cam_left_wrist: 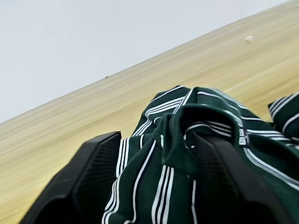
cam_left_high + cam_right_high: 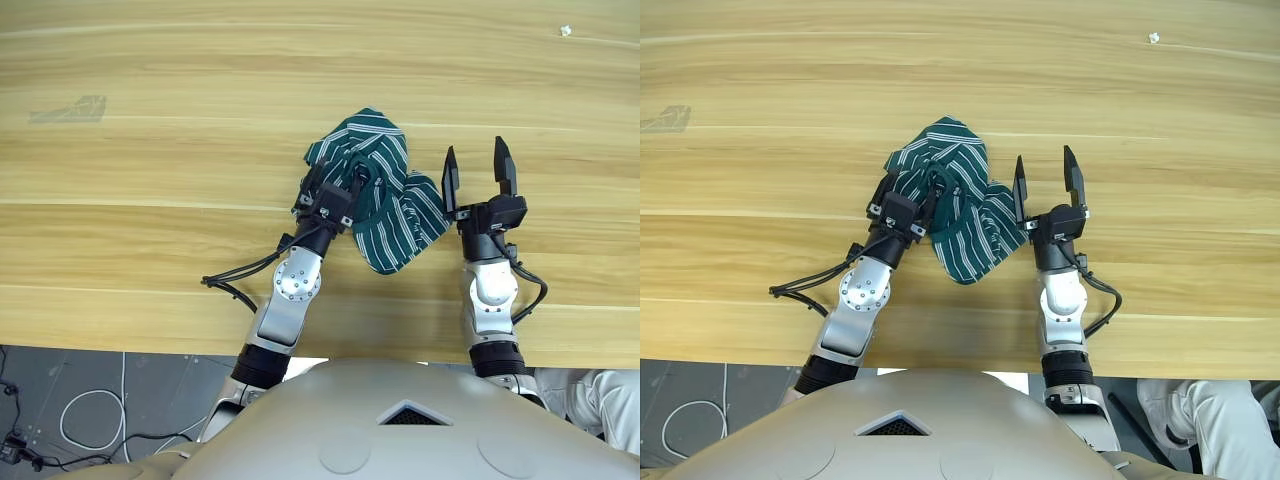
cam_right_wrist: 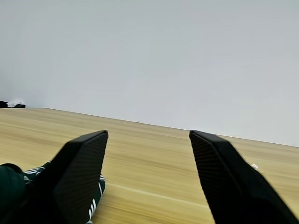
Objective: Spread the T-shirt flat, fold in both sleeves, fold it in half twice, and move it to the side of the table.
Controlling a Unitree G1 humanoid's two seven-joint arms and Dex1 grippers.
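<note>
A dark green T-shirt (image 2: 385, 165) with white stripes lies crumpled in a heap on the wooden table (image 2: 150, 230), near the front edge at the centre. My left gripper (image 2: 334, 186) is pushed into the heap's left side, open, its fingers (image 1: 91, 175) spread with bunched cloth (image 1: 173, 172) between them. My right gripper (image 2: 478, 165) stands open just right of the heap, with nothing between its fingertips and its left finger (image 3: 77, 170) close to the striped cloth (image 3: 96, 200).
A small white scrap (image 2: 565, 31) lies far back on the right. A faint grey mark (image 2: 68, 108) is on the table at the left. Bare wood stretches on both sides and behind the heap. The table's front edge (image 2: 120, 350) runs below my arms.
</note>
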